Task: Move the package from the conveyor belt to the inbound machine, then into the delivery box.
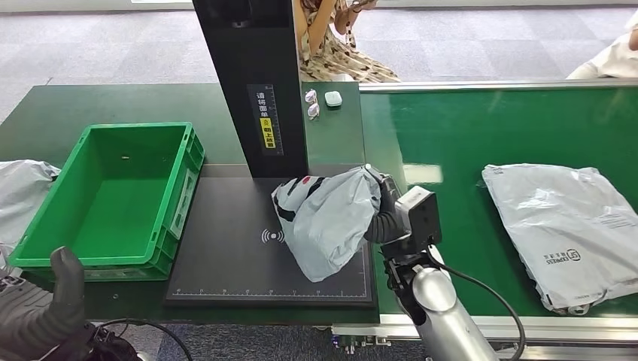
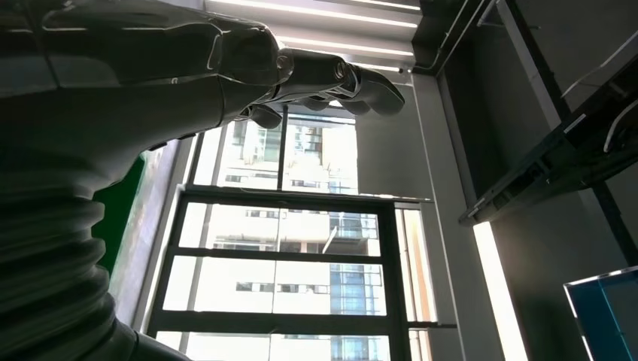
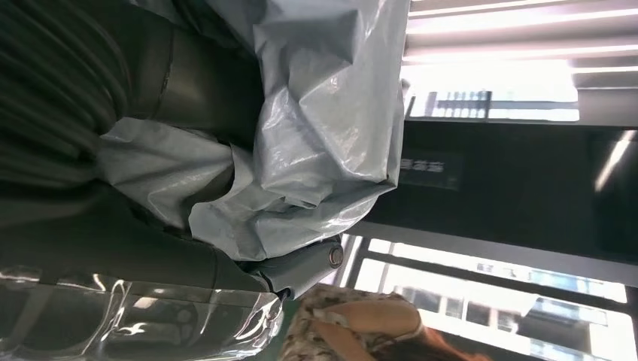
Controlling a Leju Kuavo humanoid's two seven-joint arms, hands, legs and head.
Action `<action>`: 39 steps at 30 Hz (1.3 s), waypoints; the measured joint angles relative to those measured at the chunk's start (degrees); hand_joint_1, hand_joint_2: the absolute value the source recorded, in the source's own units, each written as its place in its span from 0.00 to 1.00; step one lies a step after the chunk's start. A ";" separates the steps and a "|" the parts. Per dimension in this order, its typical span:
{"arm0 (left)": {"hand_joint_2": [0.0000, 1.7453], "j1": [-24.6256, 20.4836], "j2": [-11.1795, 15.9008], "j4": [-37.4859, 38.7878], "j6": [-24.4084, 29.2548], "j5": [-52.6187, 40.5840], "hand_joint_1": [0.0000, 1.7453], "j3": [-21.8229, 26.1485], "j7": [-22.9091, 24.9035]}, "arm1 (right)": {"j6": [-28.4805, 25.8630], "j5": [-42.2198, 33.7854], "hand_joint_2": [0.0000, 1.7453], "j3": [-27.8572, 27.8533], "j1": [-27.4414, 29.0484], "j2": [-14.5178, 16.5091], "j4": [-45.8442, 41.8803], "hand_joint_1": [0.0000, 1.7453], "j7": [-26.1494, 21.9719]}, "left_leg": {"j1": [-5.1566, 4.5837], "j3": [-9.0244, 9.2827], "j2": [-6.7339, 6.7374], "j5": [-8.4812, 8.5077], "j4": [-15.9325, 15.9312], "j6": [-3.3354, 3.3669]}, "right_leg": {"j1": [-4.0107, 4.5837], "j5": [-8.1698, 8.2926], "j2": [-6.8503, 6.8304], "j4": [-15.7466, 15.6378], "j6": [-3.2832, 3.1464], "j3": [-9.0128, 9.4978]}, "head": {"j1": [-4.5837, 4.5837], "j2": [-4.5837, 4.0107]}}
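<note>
A grey plastic mailer package [image 1: 327, 218] hangs over the black scanning plate of the inbound machine [image 1: 226, 263], held up by my right hand [image 1: 384, 207], which grips its right side. Crumpled grey film [image 3: 316, 128] is bunched against the fingers [image 3: 297, 267] in the right wrist view. The green delivery box [image 1: 113, 195] stands left of the plate with almost nothing in it. My left hand [image 1: 45, 308] stays low at the front left corner, its fingers [image 2: 331, 79] open with nothing in them. A second grey package [image 1: 572, 226] lies on the green conveyor belt [image 1: 451, 135] at the right.
The machine's black upright column [image 1: 256, 83] rises behind the plate. Small white items [image 1: 323, 101] lie beside it. Another grey bag [image 1: 22, 192] sits left of the box. A person in patterned clothing [image 1: 338, 41] stands behind the table, and another person's sleeve [image 1: 613, 60] shows far right.
</note>
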 joint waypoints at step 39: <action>1.00 0.24 5.76 3.14 -14.92 -1.43 0.00 -4.86 4.27 | 4.97 -3.03 1.00 -0.28 6.78 -2.70 5.09 0.00 -7.46 | 0.00 0.04 0.14 -0.05 0.00 0.00 | -0.01 0.00 0.14 -0.04 0.00 -0.07 | -0.01 0.00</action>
